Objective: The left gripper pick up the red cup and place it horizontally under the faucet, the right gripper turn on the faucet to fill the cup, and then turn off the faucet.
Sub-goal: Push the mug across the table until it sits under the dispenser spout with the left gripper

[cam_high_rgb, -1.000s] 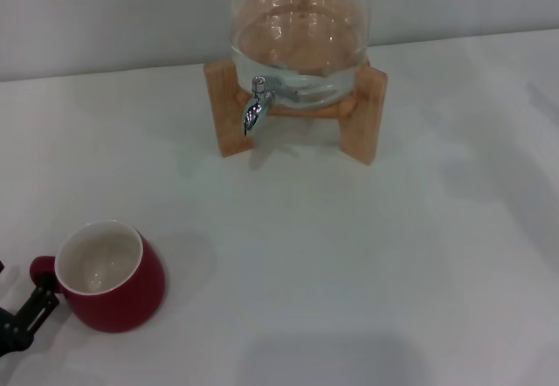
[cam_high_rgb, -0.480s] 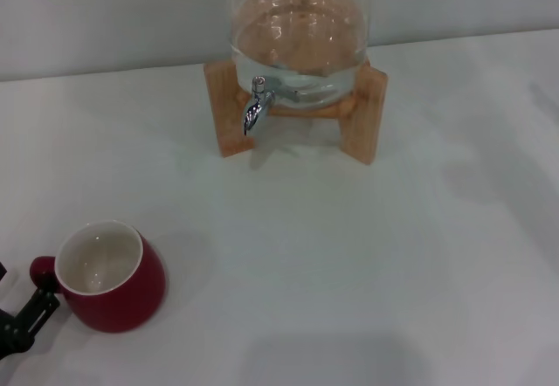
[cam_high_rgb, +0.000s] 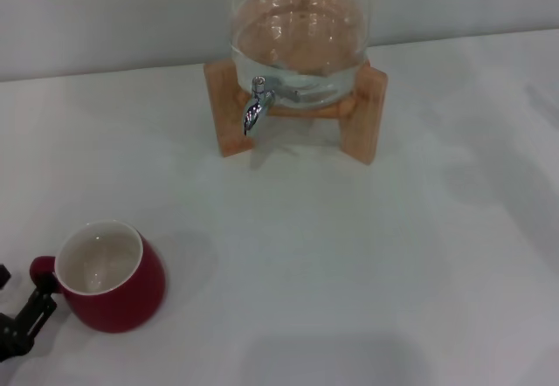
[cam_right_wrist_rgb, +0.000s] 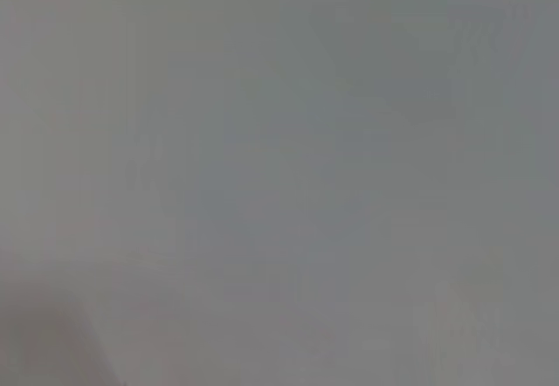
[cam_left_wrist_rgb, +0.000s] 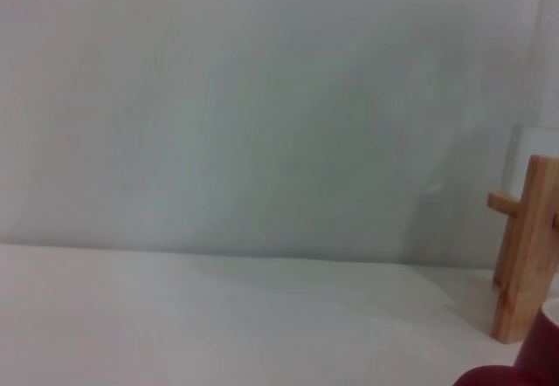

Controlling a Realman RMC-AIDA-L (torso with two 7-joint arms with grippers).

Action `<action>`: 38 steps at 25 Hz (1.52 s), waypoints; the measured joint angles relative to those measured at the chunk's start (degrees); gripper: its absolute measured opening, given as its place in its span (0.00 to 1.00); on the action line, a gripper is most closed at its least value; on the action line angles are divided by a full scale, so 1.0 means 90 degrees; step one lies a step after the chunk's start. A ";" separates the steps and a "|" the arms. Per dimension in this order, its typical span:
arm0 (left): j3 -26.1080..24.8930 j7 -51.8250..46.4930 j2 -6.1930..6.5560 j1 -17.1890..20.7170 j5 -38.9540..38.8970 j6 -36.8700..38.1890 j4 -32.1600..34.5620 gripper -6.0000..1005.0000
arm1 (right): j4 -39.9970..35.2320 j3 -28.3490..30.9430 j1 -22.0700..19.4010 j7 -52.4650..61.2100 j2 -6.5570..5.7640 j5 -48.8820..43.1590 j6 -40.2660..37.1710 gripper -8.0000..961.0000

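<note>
Resting place of the red cup (cam_high_rgb: pixel 111 275): upright on the white counter (cam_high_rgb: pixel 349 255), at the near left of the head view, its white inside facing up and its small loop handle turned to the robot's left.
Left end effector (cam_high_rgb: pixel 24 318): seen at the lower left edge of the head view, just beside the cup's handle; one black finger reaches up to the handle, while a second black tip shows apart from it at the frame's edge.
Left end effector state: the fingers are spread, not closed on the handle, though most of the claw is cut off by the frame.
Faucet (cam_high_rgb: pixel 256 106): mounted low on the front of a glass water jar (cam_high_rgb: pixel 297 41), its spout curved down, well apart from the cup toward the far side of the counter.
Jar support: a wooden stand (cam_high_rgb: pixel 229 111) is set under the jar, with legs on both sides.
Left wrist view: a sliver of the red cup is shown at a corner, next to a wooden leg of the stand, with a plain wall (cam_left_wrist_rgb: pixel 244 106) behind.
Right end effector: not shown in any view; only a blank grey surface is given by the right wrist view.
</note>
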 joint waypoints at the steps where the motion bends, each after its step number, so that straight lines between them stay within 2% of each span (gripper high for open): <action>1: 0.0004 -0.0080 0.0008 -0.0003 0.0060 -0.0020 0.0011 0.79 | 0.0000 0.0000 0.0000 0.0000 0.0000 0.0000 0.0000 0.82; 3: 0.0007 -0.0202 0.0018 -0.0018 0.0204 -0.0047 0.0061 0.79 | 0.0000 0.0000 -0.0008 0.0000 0.0002 0.0013 0.0009 0.82; 7: 0.0009 -0.0373 0.0020 -0.0039 0.0296 -0.0053 0.0142 0.62 | 0.0000 0.0000 -0.0010 0.0000 0.0002 0.0023 0.0016 0.82; 21: 0.0015 -0.0463 0.0020 -0.0052 0.0375 -0.0055 0.0157 0.19 | -0.0001 0.0035 -0.0029 0.0000 0.0002 0.0045 0.0075 0.82; 38: 0.0019 -0.0342 0.0030 -0.0011 0.0838 0.0002 0.0545 0.18 | 0.0011 0.0102 -0.0095 0.0000 0.0008 0.0046 0.0163 0.82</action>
